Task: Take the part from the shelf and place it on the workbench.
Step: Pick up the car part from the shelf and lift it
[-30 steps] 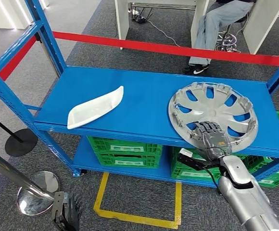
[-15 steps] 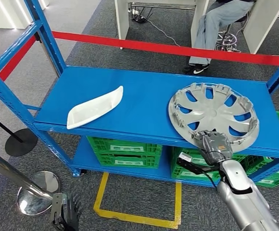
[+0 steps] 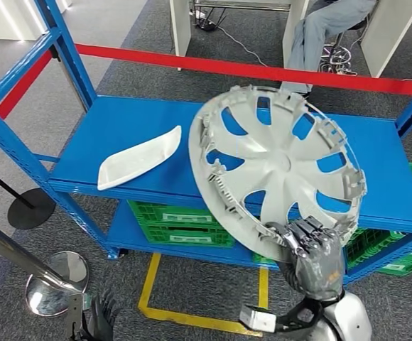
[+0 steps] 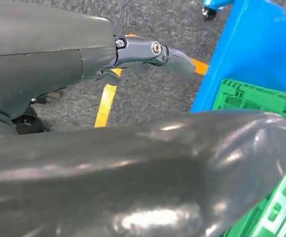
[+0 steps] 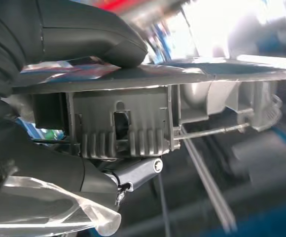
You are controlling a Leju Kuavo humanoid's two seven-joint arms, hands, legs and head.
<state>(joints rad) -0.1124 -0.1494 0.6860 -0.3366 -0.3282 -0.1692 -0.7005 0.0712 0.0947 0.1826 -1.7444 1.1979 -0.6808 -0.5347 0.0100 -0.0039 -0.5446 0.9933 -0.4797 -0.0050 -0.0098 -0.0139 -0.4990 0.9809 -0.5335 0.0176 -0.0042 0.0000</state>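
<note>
Blue shelf [image 3: 139,135], white curved panel [image 3: 139,158] laid on it, well left of the right hand [image 3: 314,256], green crates [image 3: 182,224] stowed beneath

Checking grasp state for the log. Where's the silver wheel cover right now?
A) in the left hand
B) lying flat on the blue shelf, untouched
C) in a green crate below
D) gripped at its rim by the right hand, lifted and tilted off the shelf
D: the right hand grips the wheel cover at its near rim, and the cover is raised and tilted above the blue shelf; the right wrist view shows the thumb pressed on its edge.
</note>
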